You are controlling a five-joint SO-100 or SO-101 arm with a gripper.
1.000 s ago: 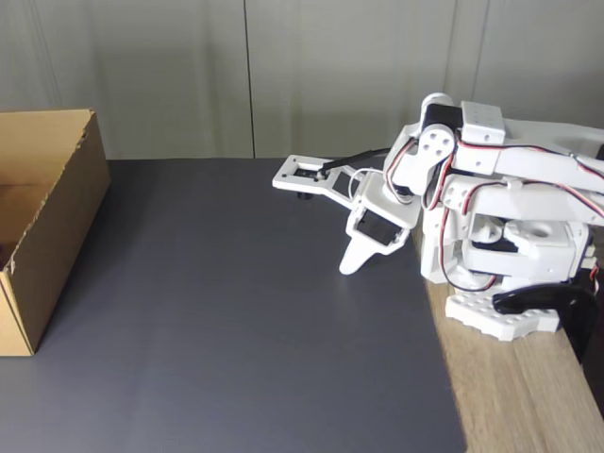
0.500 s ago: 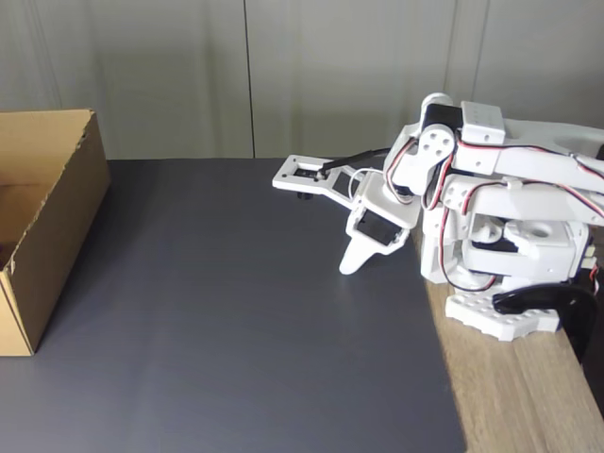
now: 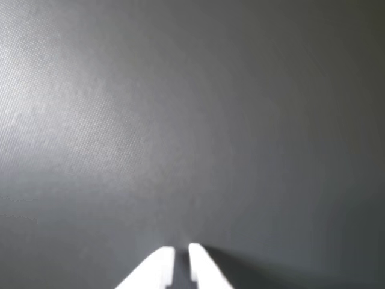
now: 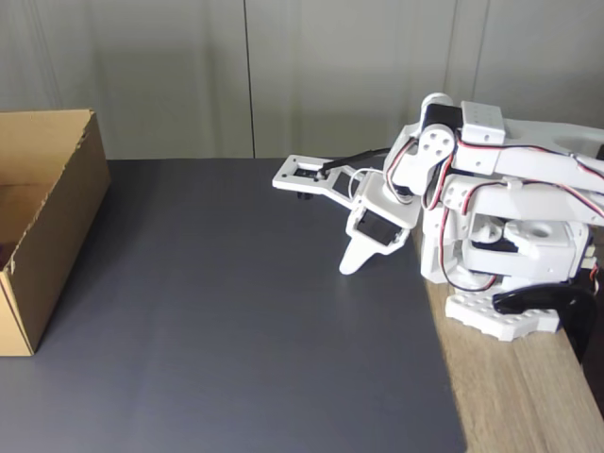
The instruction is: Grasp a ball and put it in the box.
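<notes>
The brown cardboard box (image 4: 62,219) stands open-topped at the left edge of the fixed view, partly cut off by the frame. The ball is out of view. My white arm is folded back over its base at the right. My gripper (image 4: 350,264) points out nearly level over the dark mat, far to the right of the box. In the wrist view the two white fingertips of the gripper (image 3: 181,250) sit at the bottom edge, nearly touching, with nothing between them and bare mat ahead.
A dark grey mat (image 4: 236,330) covers most of the table. A strip of bare wood (image 4: 514,401) runs along the right, where the arm's base (image 4: 510,269) and a black clamp (image 4: 543,304) stand. A grey wall closes the back.
</notes>
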